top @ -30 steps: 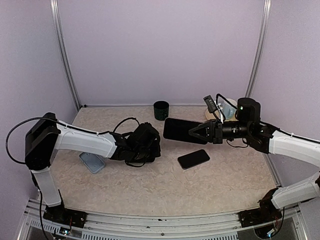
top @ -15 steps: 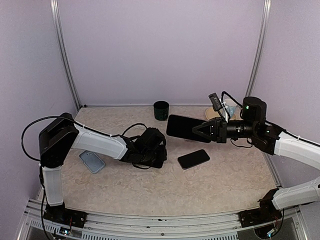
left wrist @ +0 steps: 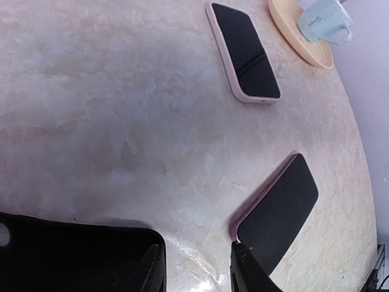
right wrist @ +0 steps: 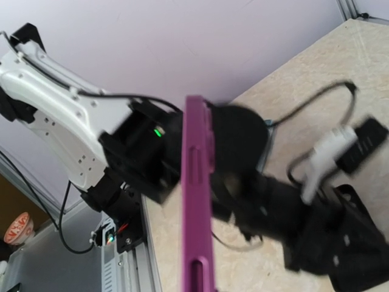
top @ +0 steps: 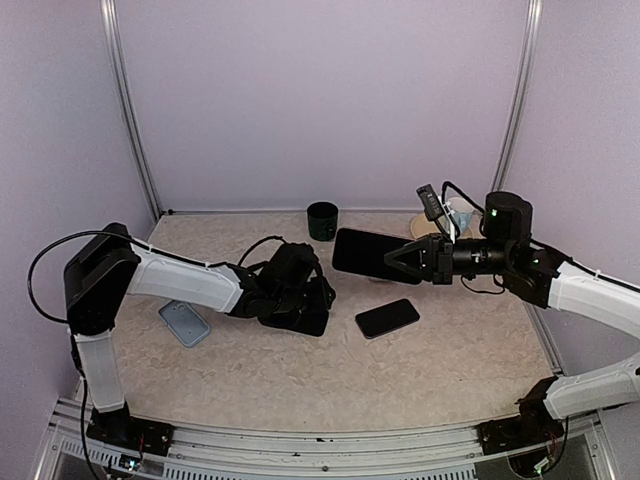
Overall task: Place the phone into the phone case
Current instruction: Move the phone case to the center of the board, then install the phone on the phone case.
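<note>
My right gripper (top: 397, 262) is shut on a purple phone and holds it above the table, dark face up. In the right wrist view the phone (right wrist: 197, 201) shows edge-on. A dark phone (top: 387, 318) lies flat on the table below it. My left gripper (top: 316, 308) sits low, just left of this phone. In the left wrist view the phone (left wrist: 276, 210) has a mauve rim, its near corner right beside one fingertip. The left gripper (left wrist: 197, 258) is open, with bare table between the fingers.
A dark green cup (top: 322, 220) stands at the back. A tan plate (top: 428, 232) carrying a pale blue cup (left wrist: 325, 24) is at the back right. A light blue slab (top: 185, 323) lies left. A pink-rimmed phone (left wrist: 246, 52) lies near the plate (left wrist: 316, 58).
My left gripper has slid right towards the phone on the table and its jaws have opened. My right gripper has carried the purple phone slightly right.
</note>
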`<action>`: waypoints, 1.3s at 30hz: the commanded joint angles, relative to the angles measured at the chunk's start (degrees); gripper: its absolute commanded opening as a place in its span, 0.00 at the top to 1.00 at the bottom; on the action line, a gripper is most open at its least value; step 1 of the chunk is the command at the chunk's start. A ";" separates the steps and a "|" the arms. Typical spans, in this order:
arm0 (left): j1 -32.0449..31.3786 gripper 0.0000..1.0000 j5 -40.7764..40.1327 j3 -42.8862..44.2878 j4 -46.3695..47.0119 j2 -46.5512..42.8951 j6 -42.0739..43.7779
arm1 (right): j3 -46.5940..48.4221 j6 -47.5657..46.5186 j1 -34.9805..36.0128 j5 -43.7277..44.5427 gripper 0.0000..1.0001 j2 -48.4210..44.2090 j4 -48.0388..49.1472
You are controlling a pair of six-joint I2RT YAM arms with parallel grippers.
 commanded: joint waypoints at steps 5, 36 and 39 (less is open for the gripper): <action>5.86 0.46 -3.01 -7.86 3.71 -14.72 2.56 | 3.12 2.11 -0.64 0.44 1.00 0.85 2.93; 8.85 0.01 -25.79 -22.94 5.78 -32.29 14.92 | 7.88 11.08 1.32 5.00 1.00 21.72 3.78; 8.87 0.01 -23.12 -25.49 9.09 -32.96 15.88 | 8.36 12.42 1.86 7.58 1.00 23.34 4.53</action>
